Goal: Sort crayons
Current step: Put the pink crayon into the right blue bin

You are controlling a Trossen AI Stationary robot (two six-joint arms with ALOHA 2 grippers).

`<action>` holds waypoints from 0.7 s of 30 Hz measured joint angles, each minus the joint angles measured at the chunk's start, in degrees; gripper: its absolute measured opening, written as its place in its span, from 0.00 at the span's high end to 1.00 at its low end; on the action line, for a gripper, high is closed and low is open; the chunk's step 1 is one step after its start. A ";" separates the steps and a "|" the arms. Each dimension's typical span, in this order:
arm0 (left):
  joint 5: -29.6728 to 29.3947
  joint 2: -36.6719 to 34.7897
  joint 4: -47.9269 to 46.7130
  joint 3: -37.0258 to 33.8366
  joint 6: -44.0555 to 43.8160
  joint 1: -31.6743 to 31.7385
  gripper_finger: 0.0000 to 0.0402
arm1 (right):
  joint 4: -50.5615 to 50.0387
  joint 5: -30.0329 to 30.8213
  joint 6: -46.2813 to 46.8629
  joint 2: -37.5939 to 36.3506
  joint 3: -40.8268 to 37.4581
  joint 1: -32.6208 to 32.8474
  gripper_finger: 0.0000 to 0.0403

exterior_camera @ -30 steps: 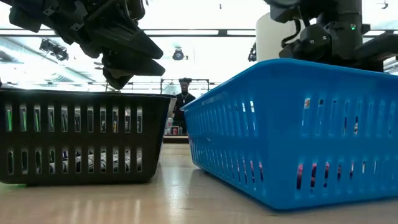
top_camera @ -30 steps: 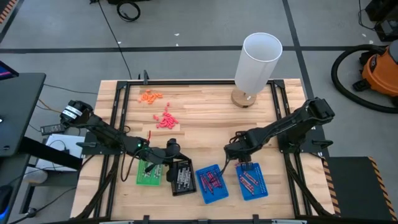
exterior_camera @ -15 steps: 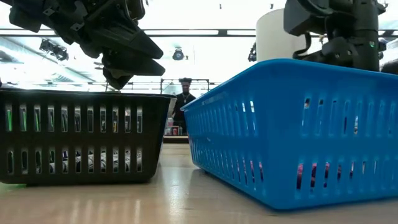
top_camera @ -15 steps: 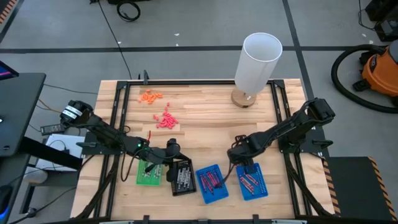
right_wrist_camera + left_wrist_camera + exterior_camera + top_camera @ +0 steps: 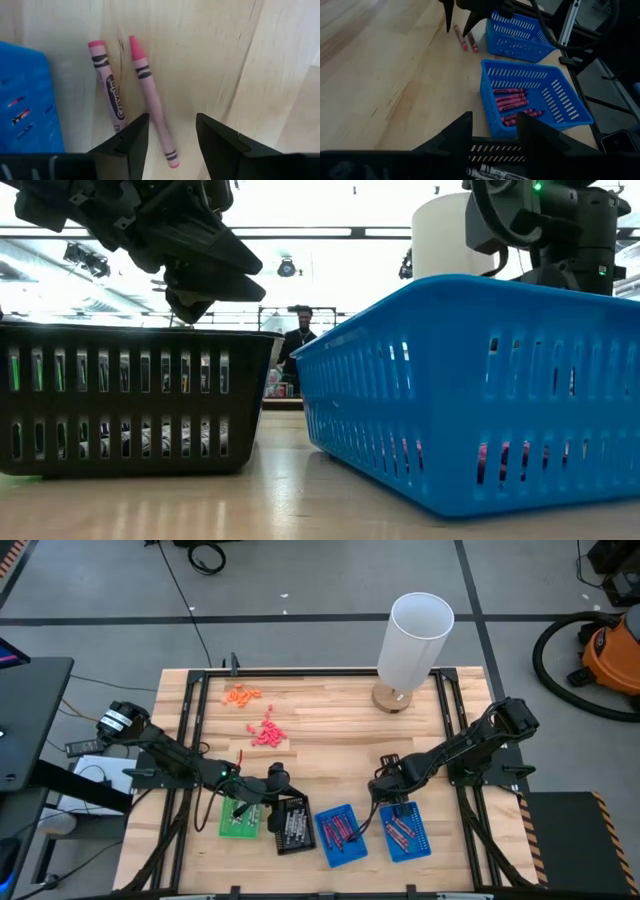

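Two pink crayons (image 5: 150, 95) lie side by side on the bare wood next to a blue tray (image 5: 25, 100). My right gripper (image 5: 172, 117) hovers over them, open, one finger on either side of the nearer crayon's lower end; it touches nothing that I can see. It also shows in the high view (image 5: 380, 798). My left gripper (image 5: 495, 132) is open and empty above the black tray (image 5: 292, 823), which holds silvery crayons (image 5: 492, 174). The middle blue tray (image 5: 570, 112) holds magenta crayons (image 5: 512, 102).
A green tray (image 5: 238, 818), the black tray and two blue trays (image 5: 404, 830) stand in a row near the front edge. Loose small pink pieces (image 5: 267, 732) and orange ones (image 5: 242, 694) lie at the far left. A tall white cylinder (image 5: 415, 640) stands at the far right.
My right gripper has moved down a little, staying above the wood beside the blue trays. My left gripper has kept still.
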 joint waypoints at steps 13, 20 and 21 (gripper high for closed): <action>-0.22 0.02 0.74 0.00 -0.02 0.00 0.59 | 0.33 4.57 -1.63 0.00 -0.03 -2.67 0.70; -1.29 0.03 1.21 0.02 -0.07 -0.02 0.59 | 3.17 5.39 -1.85 -0.08 -1.08 -4.56 0.90; -1.29 0.03 1.22 0.02 -0.07 -0.02 0.59 | 3.17 5.33 -1.74 -0.12 -1.08 -4.77 0.93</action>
